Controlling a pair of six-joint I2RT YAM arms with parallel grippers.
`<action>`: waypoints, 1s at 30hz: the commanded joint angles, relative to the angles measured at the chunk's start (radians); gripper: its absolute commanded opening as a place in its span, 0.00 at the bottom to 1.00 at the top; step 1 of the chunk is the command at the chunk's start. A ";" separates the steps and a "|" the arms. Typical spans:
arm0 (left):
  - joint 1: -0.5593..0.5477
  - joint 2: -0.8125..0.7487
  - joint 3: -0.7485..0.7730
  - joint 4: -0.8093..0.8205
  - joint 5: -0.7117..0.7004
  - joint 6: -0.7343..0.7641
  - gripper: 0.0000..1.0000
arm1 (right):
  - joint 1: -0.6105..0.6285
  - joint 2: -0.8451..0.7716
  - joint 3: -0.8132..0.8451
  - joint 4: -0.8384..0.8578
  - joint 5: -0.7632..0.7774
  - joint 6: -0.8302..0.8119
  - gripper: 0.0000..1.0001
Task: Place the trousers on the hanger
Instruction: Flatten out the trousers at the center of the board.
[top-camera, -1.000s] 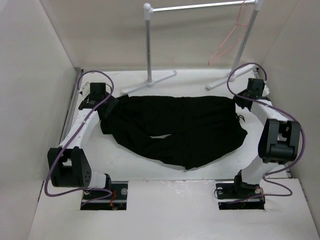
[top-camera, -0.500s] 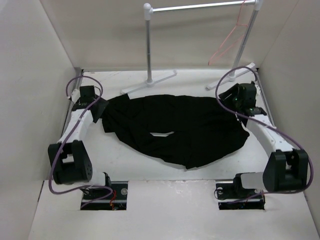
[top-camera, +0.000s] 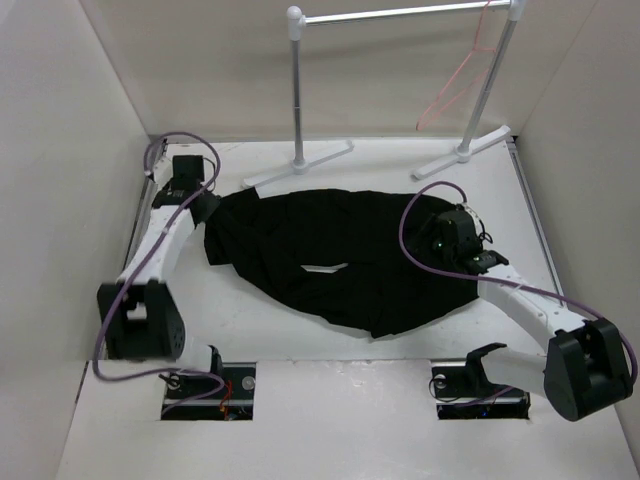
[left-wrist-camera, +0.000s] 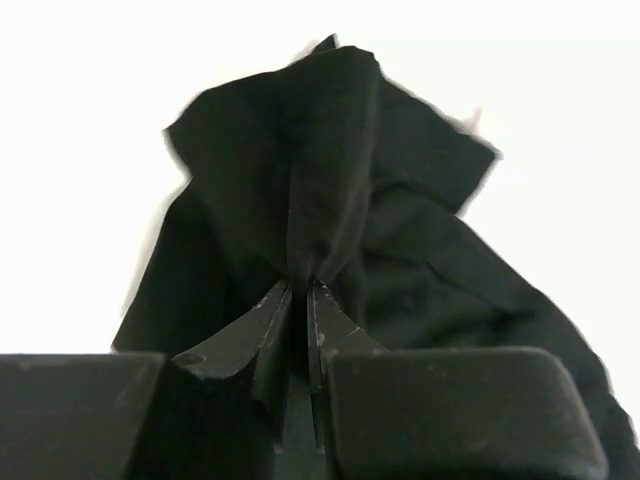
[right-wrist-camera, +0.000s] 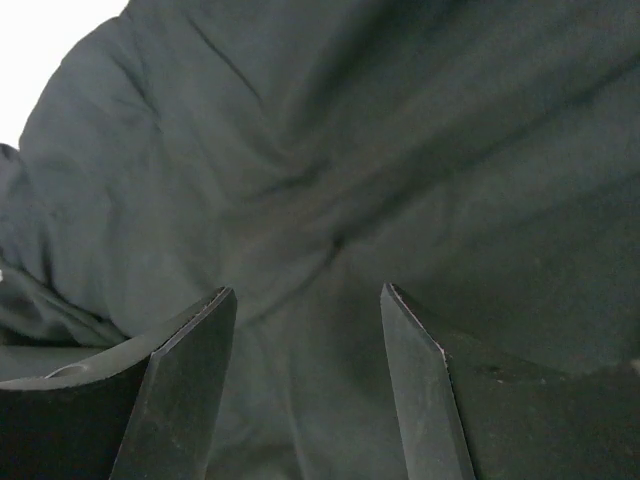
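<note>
The black trousers (top-camera: 350, 250) lie crumpled across the middle of the table. My left gripper (top-camera: 208, 208) sits at their far left edge. In the left wrist view it (left-wrist-camera: 300, 290) is shut on a raised fold of the trousers (left-wrist-camera: 330, 160). My right gripper (top-camera: 443, 243) hovers over the right part of the garment. In the right wrist view it (right-wrist-camera: 305, 300) stands open just above the trousers (right-wrist-camera: 330, 170), nothing between its fingers. The thin pink-red hanger (top-camera: 455, 85) hangs from the right end of the rack at the back.
A clothes rack with white posts (top-camera: 297, 90) and a silver bar stands at the back, its feet (top-camera: 300, 165) spread on the table just behind the trousers. Walls close in the left, right and back sides.
The right gripper let go of the trousers' right edge and moved inward and toward the front, open, over the garment's right part. The left gripper shut on the left edge.
</note>
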 joint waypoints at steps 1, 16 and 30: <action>-0.030 -0.276 0.032 -0.128 -0.151 0.003 0.08 | 0.012 -0.010 -0.027 0.033 0.018 0.018 0.66; -0.040 -0.923 -0.325 -0.736 -0.237 -0.281 0.55 | 0.066 0.085 -0.004 0.033 -0.050 -0.005 0.66; -0.072 -0.182 -0.045 -0.123 -0.158 -0.019 0.62 | 0.073 0.085 0.002 0.011 -0.051 -0.065 0.22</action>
